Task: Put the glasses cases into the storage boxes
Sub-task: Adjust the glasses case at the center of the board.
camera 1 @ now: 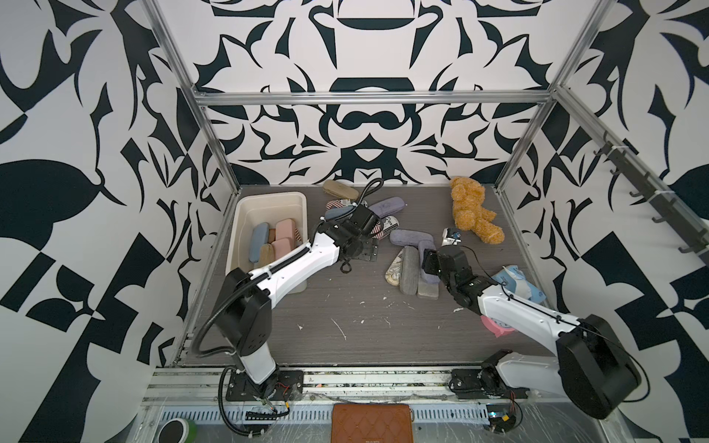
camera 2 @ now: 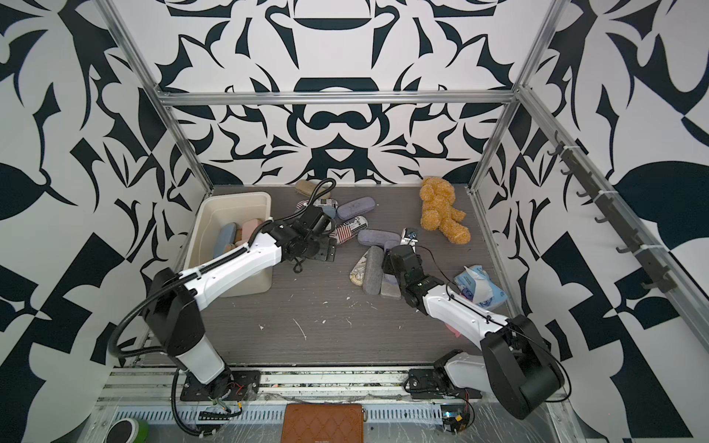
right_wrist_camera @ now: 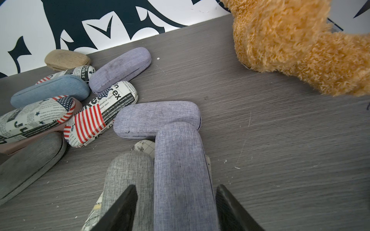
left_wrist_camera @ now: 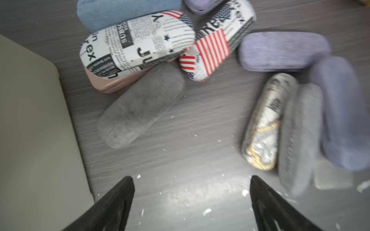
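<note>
The cream storage box (camera 1: 268,197) (camera 2: 234,199) stands at the back left and holds several glasses cases, among them a pink one (camera 1: 286,228). More cases lie loose in the middle of the table. My left gripper (left_wrist_camera: 191,180) (camera 1: 364,253) hangs open over bare table beside the box, short of a grey case (left_wrist_camera: 140,108) and two newspaper-flag cases (left_wrist_camera: 138,44). My right gripper (right_wrist_camera: 176,188) (camera 1: 429,262) is open astride a lilac case (right_wrist_camera: 180,160). One finger (right_wrist_camera: 128,200) sits over the neighbouring grey case (right_wrist_camera: 128,170).
An orange teddy bear (camera 1: 474,211) lies at the back right and a blue-white soft packet (camera 1: 518,284) by the right wall. A brown quilted wallet (camera 1: 370,422) and a green roll (camera 1: 178,429) lie in front of the table.
</note>
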Motion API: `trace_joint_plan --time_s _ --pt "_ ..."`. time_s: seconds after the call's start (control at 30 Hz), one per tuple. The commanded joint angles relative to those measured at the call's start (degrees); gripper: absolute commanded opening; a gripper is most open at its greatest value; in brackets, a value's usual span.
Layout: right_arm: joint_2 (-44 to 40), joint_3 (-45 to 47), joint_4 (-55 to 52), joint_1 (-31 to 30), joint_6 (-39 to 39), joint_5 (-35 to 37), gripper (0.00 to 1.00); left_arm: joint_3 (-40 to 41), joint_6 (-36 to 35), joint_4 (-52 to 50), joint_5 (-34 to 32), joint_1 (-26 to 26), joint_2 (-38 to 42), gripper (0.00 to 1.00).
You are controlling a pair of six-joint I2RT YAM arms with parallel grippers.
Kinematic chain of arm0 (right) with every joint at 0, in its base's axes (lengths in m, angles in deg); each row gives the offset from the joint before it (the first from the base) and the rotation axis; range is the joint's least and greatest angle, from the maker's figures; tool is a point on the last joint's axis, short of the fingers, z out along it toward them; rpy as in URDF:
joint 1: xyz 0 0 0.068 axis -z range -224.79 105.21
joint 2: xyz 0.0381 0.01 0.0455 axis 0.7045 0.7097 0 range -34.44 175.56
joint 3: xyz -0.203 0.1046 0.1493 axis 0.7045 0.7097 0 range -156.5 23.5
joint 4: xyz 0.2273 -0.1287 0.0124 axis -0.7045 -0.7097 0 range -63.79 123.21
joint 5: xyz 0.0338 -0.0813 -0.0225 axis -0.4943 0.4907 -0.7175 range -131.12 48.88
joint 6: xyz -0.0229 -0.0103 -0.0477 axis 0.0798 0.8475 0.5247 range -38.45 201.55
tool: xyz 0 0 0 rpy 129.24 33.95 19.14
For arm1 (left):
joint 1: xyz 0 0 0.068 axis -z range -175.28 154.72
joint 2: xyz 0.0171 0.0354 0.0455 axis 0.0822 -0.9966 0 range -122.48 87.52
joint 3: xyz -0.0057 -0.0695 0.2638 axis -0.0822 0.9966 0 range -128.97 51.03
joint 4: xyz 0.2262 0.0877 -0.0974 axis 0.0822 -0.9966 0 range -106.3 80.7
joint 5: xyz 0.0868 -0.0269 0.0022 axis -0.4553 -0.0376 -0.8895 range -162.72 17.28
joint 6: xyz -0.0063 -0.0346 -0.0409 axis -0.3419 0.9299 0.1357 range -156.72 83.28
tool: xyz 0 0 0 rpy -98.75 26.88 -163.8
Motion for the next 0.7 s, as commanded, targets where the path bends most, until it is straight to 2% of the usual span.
trace_joint_plan --time_s 0.0,0.07,0.13,0.23,0.4,0.57,0.67 --pt "-1.5 -1.5 0.3 0.1 0.7 -0.3 0.72 -3.8 -2.7 -3.1 -4.1 -3.7 -6.3 0.99" --pt "-2.3 -1.1 0.4 0.1 0.8 -0.5 0.76 -5.0 -6.1 -1.2 -3.7 -4.9 -9.4 0.99" --pt "-3.0 -0.7 0.8 0.1 0.8 -0.4 0.79 -5.1 -8.3 1.3 -0.3 -6.5 -11.0 0.99" --pt "-3.5 -0.6 0.9 0.1 0.8 -1.2 0.79 -4.6 -12.2 4.9 4.7 -8.5 -12.5 0.99" --pt "-4.0 -0.2 1.8 0.1 0.8 -2.6 0.79 -7.2 -17.5 4.2 7.9 -9.5 -15.5 0.99" --pt "-5.0 0.1 1.8 0.1 1.1 -2.8 0.79 -10.2 -16.4 0.7 13.6 -11.2 -20.2 0.99" --pt "-6.0 0.5 1.8 0.1 1.2 -2.3 0.79 -6.5 -15.1 2.7 14.5 -10.4 -18.7 0.99"
